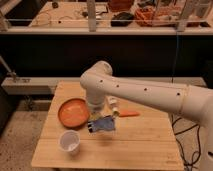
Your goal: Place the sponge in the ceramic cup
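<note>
Room: a dim lab bay is showing a cluttered back bench behind a pale rail. Wooden table is standing on speckled floor. White arm is reaching in from the right, bending down over the table's middle. Orange bowl is sitting left of centre, and the ceramic cup is standing near the front-left edge. Gripper is hanging just right of the bowl, jaws clamped on the sponge, which is hovering above the wood, right of the cup.

End effector over table, half-hidden by sponge
</note>
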Controlling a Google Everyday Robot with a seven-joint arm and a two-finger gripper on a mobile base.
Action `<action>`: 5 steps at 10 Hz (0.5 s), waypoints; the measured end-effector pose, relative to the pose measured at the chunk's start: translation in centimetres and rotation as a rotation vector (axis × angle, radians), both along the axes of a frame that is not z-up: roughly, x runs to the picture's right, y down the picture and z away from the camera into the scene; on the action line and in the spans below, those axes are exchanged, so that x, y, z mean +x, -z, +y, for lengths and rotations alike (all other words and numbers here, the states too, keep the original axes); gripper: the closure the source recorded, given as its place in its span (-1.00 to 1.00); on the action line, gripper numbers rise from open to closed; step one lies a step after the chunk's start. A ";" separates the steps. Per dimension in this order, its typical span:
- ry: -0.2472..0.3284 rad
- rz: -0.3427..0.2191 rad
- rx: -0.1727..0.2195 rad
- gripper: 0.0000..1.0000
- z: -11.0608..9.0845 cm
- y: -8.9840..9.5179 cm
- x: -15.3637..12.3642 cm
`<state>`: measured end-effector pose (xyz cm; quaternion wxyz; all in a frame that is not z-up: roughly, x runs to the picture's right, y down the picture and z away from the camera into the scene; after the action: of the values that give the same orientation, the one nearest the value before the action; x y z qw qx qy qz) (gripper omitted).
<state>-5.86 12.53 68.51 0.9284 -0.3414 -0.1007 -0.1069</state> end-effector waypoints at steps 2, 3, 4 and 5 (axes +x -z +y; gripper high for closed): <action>0.017 -0.004 0.006 1.00 -0.1 0.4 -0.3; 0.028 -0.011 0.010 1.00 -0.2 0.7 -1.3; 0.042 -0.014 0.015 1.00 -0.2 1.0 -2.3; 0.057 -0.016 0.020 1.00 -0.1 1.1 -3.2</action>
<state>-9.09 12.38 67.45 0.9275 -0.3340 -0.0970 -0.1371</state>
